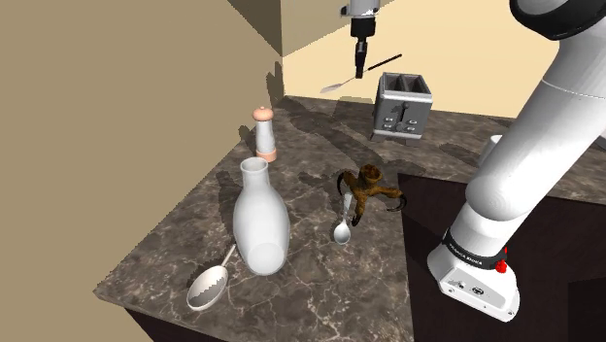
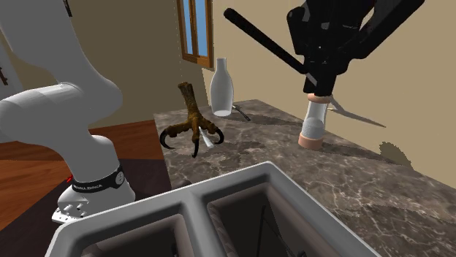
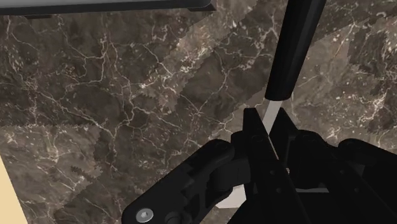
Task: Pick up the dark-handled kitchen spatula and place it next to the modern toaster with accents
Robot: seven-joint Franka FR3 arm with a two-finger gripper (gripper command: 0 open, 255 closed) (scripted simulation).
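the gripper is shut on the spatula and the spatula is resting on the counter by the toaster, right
Not quite: the gripper is shut on the spatula, but the spatula hangs in the air above the counter by the toaster. The shoulder view shows it.

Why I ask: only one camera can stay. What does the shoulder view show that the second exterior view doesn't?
Shoulder view, not the other: the front face of the silver two-slot toaster. Second exterior, not the shoulder: a wood-framed window. Both: the black hand shut on the black-handled spatula, the white bottle-shaped vase, the brown claw figure.
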